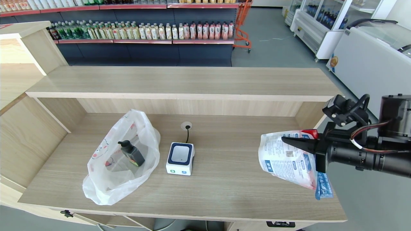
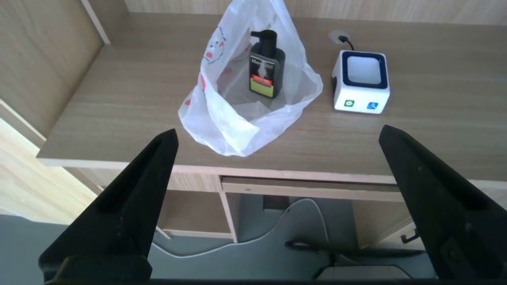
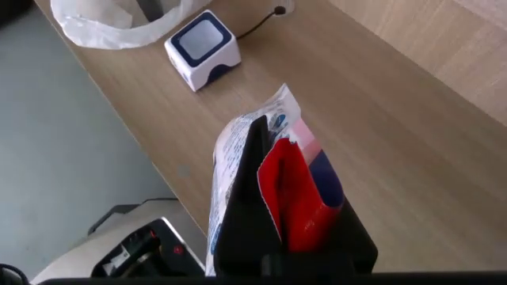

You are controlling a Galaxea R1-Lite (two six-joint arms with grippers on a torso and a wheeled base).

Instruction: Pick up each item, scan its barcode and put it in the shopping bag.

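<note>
right gripper (image 1: 289,140) is clenched on the top edge of a soft printed pouch (image 1: 285,160) near its red corner. the pouch hangs above the counter (image 1: 224,189), near the right edge at about 3 o'clock from the scanner (image 1: 180,158), and the shopping bag (image 1: 106,179) sits just beside the scanner at its 9 o'clock. left gripper (image 2: 277,146) hangs released and empty, back off the counter's near edge. the step in hand looks like the scan: the pouch wants carrying toward 9 o'clock until it hangs over the scanner's dark window, which faces up, so the code side should be turned downward and held flat and steady above it, close but not pressing. because the pouch is limp and held at one edge, a slow swing would help keep it from folding over the code or dragging on the counter. the bag's mouth opens up and toward the scanner, so the later drop can come from that side, clear of the pump bottle (image 1: 132,154) already inside. hard to make out: a small square code shows on the pale face, but whether the barcode proper is there or on the far face cannot be told; the gripper's far finger is hidden behind the pouch, and how deep the bite goes is unclear.
</note>
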